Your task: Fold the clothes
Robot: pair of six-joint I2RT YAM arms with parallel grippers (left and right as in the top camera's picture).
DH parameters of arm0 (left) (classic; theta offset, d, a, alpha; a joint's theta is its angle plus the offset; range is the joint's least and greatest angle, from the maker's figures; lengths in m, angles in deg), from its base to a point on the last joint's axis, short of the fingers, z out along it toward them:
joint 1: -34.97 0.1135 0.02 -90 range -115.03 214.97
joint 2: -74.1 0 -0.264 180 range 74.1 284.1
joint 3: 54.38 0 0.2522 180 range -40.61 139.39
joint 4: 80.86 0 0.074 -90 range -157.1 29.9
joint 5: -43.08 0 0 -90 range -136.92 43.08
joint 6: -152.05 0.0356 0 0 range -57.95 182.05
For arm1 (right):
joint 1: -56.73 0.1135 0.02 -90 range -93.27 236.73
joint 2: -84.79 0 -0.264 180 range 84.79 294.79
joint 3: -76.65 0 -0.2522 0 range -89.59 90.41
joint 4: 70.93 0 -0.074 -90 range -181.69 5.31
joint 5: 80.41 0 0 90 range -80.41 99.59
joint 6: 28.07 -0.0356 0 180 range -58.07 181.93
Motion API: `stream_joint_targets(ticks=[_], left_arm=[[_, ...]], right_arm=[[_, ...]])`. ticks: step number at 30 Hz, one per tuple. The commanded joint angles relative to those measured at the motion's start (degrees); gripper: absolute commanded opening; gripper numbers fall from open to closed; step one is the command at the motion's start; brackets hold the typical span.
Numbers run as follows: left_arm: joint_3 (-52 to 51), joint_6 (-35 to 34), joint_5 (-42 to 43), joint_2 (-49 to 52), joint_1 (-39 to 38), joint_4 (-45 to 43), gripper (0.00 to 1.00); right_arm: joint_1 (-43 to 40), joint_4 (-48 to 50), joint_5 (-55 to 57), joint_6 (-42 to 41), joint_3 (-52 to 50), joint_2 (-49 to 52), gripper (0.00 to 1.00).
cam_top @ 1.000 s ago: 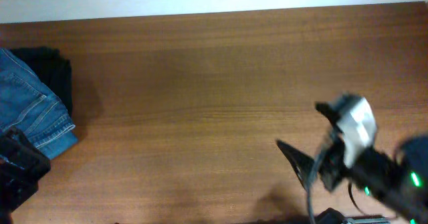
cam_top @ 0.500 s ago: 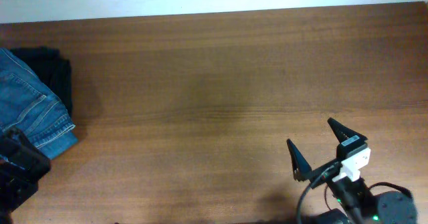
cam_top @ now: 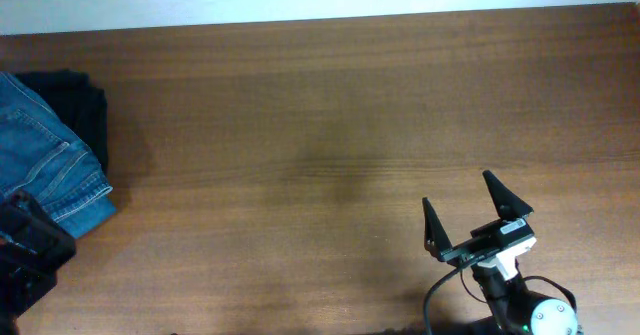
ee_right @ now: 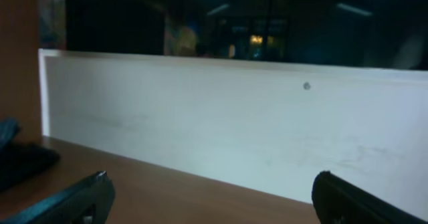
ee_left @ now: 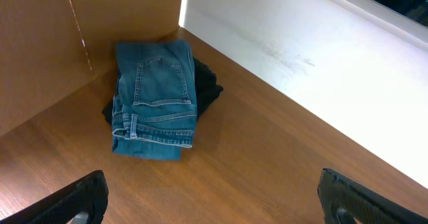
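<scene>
The folded jeans [cam_top: 45,165] lie at the left edge of the table [cam_top: 300,125], on top of a black garment pile [cam_top: 80,100]. The right gripper [cam_top: 458,192], near right, and the left gripper [ee_left: 212,177], near left just beside the jeans, both have their jaws wide apart and hold nothing.

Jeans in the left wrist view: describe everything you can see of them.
The jeans are medium-blue denim, folded into a compact flat rectangle. A back pocket with stitched seams faces up, and what looks like the waistband is at the near end. They lie on a black folded garment, which shows past both long sides. The near end seems to reach the wooden table. They sit at the table's left edge, and nothing else touches them.
</scene>
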Motion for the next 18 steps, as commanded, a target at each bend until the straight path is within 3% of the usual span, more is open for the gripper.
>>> stream_joint_targets(ticks=[1,13,18], left_arm=[[-0.22,1.16,0.42,-0.11,0.04,-0.02,1.00],[-0.22,1.16,0.42,-0.11,0.04,0.00,1.00],[-0.22,1.16,0.42,-0.11,0.04,0.00,1.00]], right_arm=[[-1.40,1.73,1.11,-0.09,-2.25,-0.68,0.99],[-2.54,1.86,1.57,-0.04,-9.35,-0.68,0.99],[-2.54,0.26,1.55,4.15,-9.35,-0.68,0.99]])
